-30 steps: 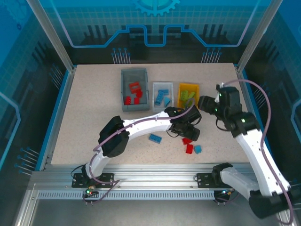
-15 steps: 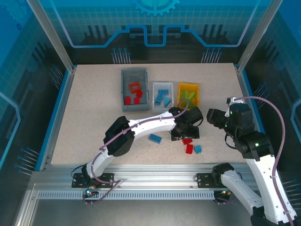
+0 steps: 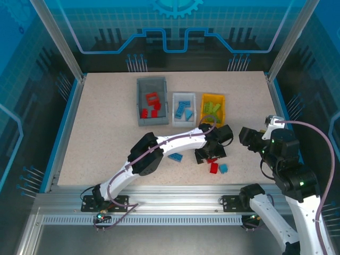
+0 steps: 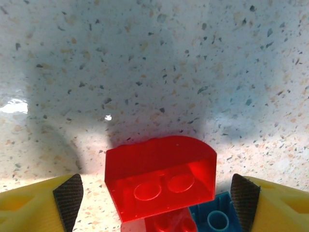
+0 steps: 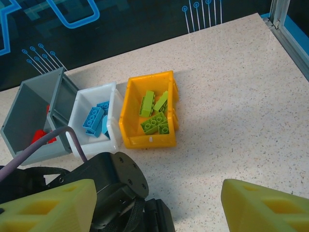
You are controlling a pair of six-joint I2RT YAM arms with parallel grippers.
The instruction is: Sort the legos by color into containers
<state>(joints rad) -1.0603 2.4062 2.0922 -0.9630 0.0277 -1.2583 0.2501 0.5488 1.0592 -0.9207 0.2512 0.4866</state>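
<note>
Speckled beige tabletop [image 3: 106,133], blue-lit enclosure: at 12 o'clock in the overhead view stand the dark grey bin [image 3: 151,101] with red legos, the white bin [image 3: 184,109] with blue ones and the orange-yellow bin [image 3: 213,108] with lime green ones. The left gripper [image 4: 155,193], jaws wide and empty, hangs low over a red two-stud brick [image 4: 161,176] lying between its fingers. The brick's long axis runs 9 to 3 o'clock in the wrist view, and a blue brick [image 4: 219,217] crowds it at 5 o'clock. The grey bin lies toward 10 o'clock overhead. The right gripper [image 5: 159,203], likewise wide and empty, hovers at 3 o'clock, farther off.
</note>
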